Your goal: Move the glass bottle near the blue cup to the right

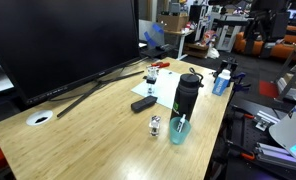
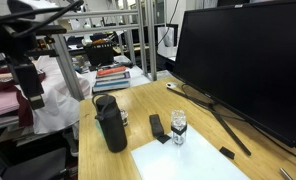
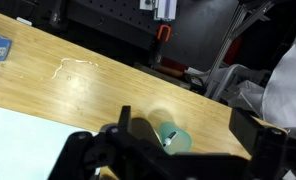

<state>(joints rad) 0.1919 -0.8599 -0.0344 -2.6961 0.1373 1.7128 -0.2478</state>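
Note:
The glass bottle (image 1: 155, 125) is tiny and clear with a pale top. It stands on the wooden table just beside the blue cup (image 1: 178, 130), on the monitor side. The cup is teal and holds a pen. In the wrist view the cup (image 3: 171, 138) lies beyond my gripper (image 3: 186, 130), whose two fingers are spread wide with nothing between them. The glass bottle does not show in the wrist view. In an exterior view my gripper (image 2: 32, 98) hangs high over the table's edge, and the black flask hides the cup.
A tall black flask (image 1: 188, 92) stands right behind the cup and also shows in an exterior view (image 2: 110, 122). A black remote (image 1: 143, 102), white paper (image 1: 168, 88), another small glass bottle (image 1: 151, 75), a blue-and-white bottle (image 1: 221, 82) and a large monitor (image 1: 58, 40) share the table.

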